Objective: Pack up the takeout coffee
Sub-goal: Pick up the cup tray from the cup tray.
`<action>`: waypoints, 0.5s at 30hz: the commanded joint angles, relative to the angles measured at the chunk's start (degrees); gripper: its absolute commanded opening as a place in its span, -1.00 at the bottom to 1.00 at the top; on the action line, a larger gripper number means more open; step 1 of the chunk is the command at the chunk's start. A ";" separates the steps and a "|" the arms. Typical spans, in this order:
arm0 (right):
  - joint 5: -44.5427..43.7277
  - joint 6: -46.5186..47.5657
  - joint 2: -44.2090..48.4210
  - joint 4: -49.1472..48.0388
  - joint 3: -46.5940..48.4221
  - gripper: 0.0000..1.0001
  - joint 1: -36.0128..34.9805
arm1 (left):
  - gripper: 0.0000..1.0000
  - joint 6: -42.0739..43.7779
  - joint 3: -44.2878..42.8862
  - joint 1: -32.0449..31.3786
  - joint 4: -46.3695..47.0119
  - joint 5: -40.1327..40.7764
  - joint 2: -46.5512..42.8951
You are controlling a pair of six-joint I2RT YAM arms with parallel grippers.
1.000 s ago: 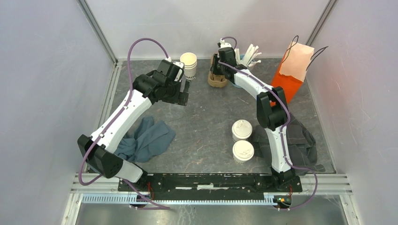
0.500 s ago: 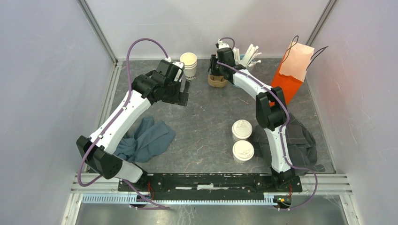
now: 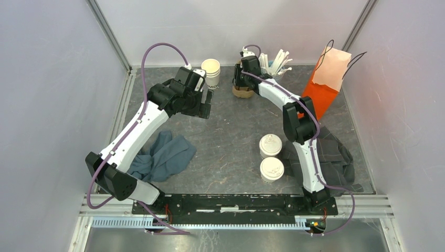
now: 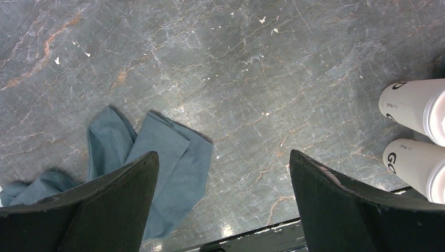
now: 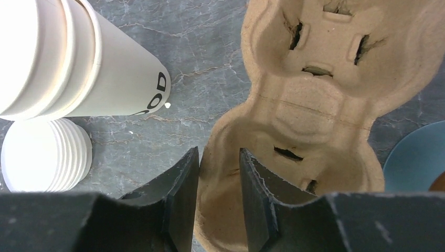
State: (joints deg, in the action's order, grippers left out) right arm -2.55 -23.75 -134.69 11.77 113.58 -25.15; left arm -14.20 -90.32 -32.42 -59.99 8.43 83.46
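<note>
The takeout coffee, two small cream cups with white lids (image 3: 271,146) (image 3: 272,169), stands at the front right of the table. The same cups (image 4: 412,105) (image 4: 414,163) show at the right edge of the left wrist view. A brown pulp cup carrier (image 3: 242,93) (image 5: 315,105) lies at the back. My right gripper (image 3: 240,79) (image 5: 219,149) sits astride its left wall, one finger outside and one inside the well, with the jaws a narrow gap apart. My left gripper (image 3: 203,102) (image 4: 224,152) hangs wide open and empty above bare table.
A stack of lidless cups (image 3: 211,71) (image 5: 105,68) and a stack of white lids (image 5: 44,155) stand left of the carrier. An orange paper bag (image 3: 325,86) stands back right. A blue cloth (image 3: 165,155) lies front left, and a dark cloth (image 3: 338,157) lies by the right arm.
My right gripper has lowered slightly over the carrier. The carrier has stayed put. The left arm has not moved.
</note>
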 commanded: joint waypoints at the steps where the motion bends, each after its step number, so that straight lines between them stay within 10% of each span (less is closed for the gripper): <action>1: -0.47 0.08 -0.74 -0.45 3.11 -0.22 -0.31 | 0.99 2.29 -0.99 0.34 0.09 -0.41 -1.50; 15: -1.96 2.71 2.68 1.61 3.57 -0.75 -0.49 | 0.99 2.49 -0.96 0.34 0.08 -0.42 -1.33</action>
State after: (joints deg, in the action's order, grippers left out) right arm -2.68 -23.18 -135.09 12.88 114.96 -25.26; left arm -14.20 -90.32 -32.42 -59.99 8.43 83.46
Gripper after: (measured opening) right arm 0.151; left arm 0.994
